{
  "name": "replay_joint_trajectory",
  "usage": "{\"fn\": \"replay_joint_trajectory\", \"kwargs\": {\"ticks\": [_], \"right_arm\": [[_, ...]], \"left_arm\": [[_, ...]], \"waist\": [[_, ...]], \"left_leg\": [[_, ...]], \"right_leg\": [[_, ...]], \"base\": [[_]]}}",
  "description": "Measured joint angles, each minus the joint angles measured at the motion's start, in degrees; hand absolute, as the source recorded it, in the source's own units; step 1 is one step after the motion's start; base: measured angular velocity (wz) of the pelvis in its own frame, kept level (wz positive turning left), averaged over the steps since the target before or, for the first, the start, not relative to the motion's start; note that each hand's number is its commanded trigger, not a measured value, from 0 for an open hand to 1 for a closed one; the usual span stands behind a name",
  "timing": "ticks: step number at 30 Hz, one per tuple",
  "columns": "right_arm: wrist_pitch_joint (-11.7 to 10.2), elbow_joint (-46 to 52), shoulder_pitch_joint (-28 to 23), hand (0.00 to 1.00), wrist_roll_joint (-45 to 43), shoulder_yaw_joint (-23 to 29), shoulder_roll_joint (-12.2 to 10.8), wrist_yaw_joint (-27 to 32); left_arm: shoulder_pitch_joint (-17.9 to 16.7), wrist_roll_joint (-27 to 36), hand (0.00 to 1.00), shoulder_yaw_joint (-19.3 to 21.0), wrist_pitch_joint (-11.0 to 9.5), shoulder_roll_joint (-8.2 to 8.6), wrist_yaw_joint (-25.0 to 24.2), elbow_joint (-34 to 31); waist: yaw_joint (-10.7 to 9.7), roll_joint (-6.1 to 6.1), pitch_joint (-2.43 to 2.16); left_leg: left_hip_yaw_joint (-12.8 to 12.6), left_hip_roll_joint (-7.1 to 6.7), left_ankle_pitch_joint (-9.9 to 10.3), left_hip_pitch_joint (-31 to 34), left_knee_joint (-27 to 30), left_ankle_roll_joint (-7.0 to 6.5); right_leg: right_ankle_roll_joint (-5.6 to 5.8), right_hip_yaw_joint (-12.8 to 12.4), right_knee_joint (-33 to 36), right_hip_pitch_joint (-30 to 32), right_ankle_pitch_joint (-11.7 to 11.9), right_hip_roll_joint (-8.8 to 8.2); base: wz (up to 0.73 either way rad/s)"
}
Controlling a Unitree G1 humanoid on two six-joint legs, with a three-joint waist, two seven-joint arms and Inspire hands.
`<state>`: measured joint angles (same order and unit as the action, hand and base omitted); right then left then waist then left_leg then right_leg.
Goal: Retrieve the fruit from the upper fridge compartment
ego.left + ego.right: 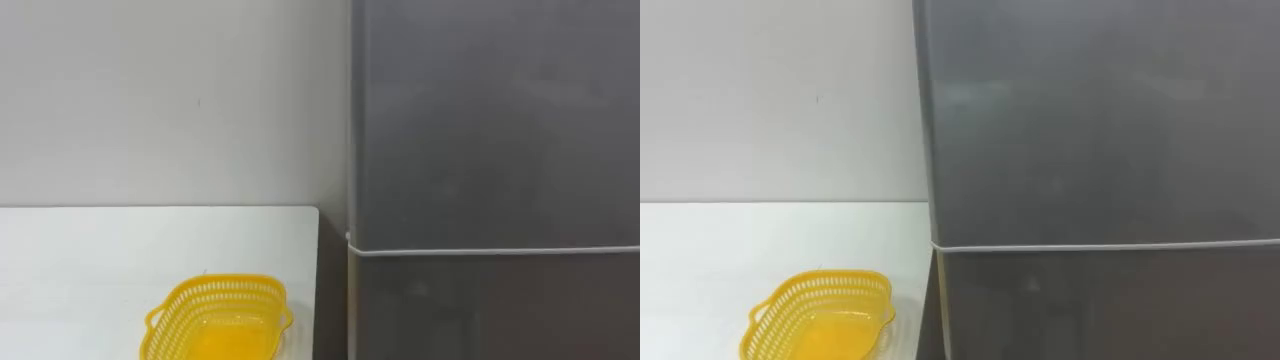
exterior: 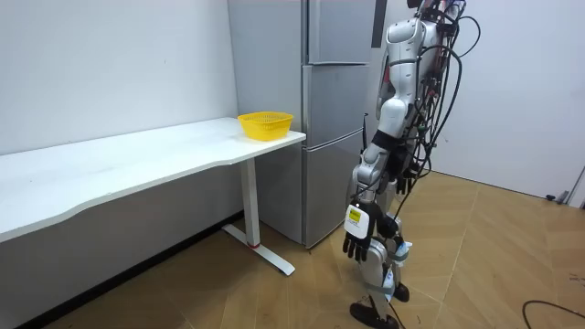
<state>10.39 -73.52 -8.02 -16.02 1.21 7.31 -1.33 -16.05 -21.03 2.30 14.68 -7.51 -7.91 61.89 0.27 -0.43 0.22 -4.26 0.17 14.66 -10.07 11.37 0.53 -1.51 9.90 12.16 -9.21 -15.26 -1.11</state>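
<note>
Hanging low by the leg, the left hand (image 2: 358, 243) is seen relaxed and empty; the upper fridge door (image 1: 495, 120), shut, lies well above and ahead, contents hidden.

One fridge (image 1: 490, 150), one yellow basket (image 1: 215, 290), one white table (image 1: 100, 250).

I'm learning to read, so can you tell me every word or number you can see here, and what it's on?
Tag on the back of the left hand, room view: some print, too small to read.
Fridge: no words or numbers on its doors.
Yellow basket: none.
White table: none.
So there is nothing here that can be read out.
</note>
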Motion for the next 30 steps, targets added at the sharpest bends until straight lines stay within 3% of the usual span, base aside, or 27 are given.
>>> {"fn": "replay_joint_trajectory", "kwargs": {"ticks": [12,17,21,27,30], "right_arm": [[-0.93,-0.14,-0.07,0.0,1.03,-2.31,0.02,1.58],[-0.9,-0.85,-0.04,0.0,2.31,-2.25,0.0,1.56],[-0.85,-0.81,-0.13,0.0,2.37,-2.17,-0.01,1.61],[-1.0,-0.73,-0.03,0.0,4.97,-0.87,0.01,3.3],[-0.95,-0.73,-0.19,0.0,4.83,1.89,-0.03,4.11]], "left_arm": [[0.5,0.33,0.0,-0.13,-0.34,0.02,0.64,0.07],[0.55,4.93,0.0,0.5,-1.0,0.38,2.84,1.56],[0.67,9.56,0.0,3.75,-1.3,0.94,4.14,2.29],[0.33,23.88,0.0,11.14,-1.79,1.47,11.34,2.24],[0.23,33.98,0.0,18.53,-2.37,1.75,17.3,-1.75]], "waist": [[0.11,-0.31,0.04],[0.08,-0.49,0.04],[0.2,-0.49,0.04],[0.49,-0.25,0.02],[1.5,0.07,-0.04]], "left_leg": [[0.39,0.02,0.0,-0.12,-0.04,0.0],[0.14,0.01,0.0,-0.26,-0.02,0.0],[0.28,0.0,0.0,-0.25,0.01,0.0],[0.68,0.01,0.0,-0.1,0.21,0.0],[2.08,-0.01,0.0,-0.04,0.22,0.0]], "right_leg": [[-0.05,0.46,-0.4,-0.29,0.05,0.07],[-0.05,0.5,-0.47,-0.87,0.05,0.05],[-0.05,0.63,-0.59,-0.85,0.05,0.04],[-0.11,1.32,-1.3,-0.9,0.3,0.0],[-0.15,1.42,-0.8,-0.95,0.35,0.1]], "base": [[0.01],[0.0],[0.0],[0.01],[0.09]]}}
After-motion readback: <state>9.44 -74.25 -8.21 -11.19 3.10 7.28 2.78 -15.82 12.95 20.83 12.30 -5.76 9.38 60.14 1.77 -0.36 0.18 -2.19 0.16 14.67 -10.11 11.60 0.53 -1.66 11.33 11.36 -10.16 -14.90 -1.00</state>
